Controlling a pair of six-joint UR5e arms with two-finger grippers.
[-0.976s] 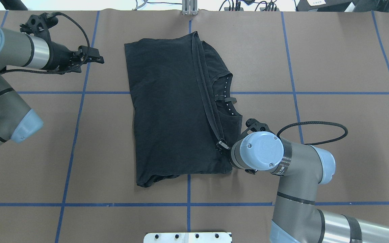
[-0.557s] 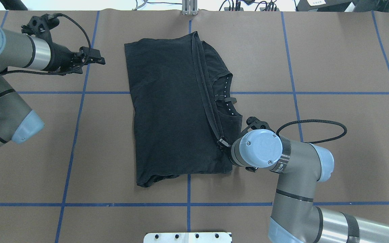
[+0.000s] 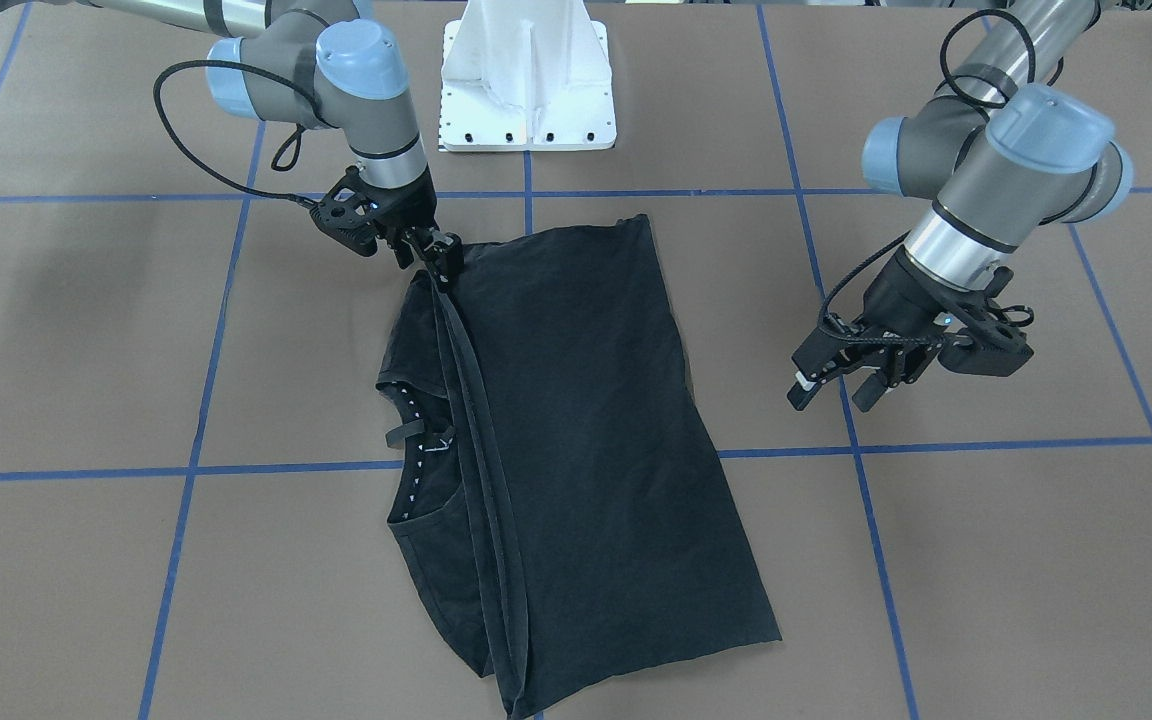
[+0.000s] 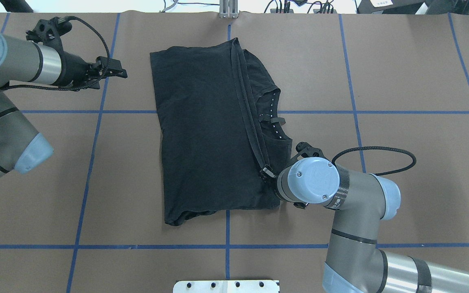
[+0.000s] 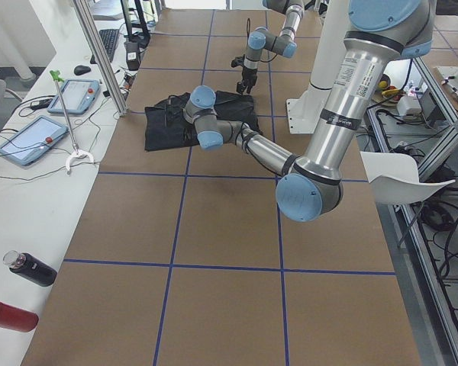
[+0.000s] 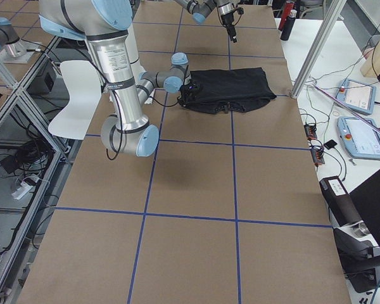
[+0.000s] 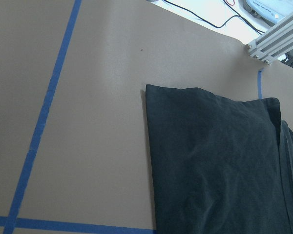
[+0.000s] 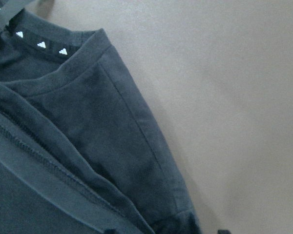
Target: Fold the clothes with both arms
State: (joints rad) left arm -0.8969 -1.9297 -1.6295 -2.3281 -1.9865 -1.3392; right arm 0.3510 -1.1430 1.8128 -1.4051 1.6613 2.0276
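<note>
Little has changed: the black two-finger right gripper (jaws apart, astride the black short-sleeved cotton T-shirt edge) crept inward; the black left gripper waits unclenched, so the grasp looks imminent.

The shirt is lying mid-table, with its folded edge and collar sitting on the robot's right side. The right gripper is sitting at that edge's near end. The left gripper is hanging well apart, off the far left corner.
</note>
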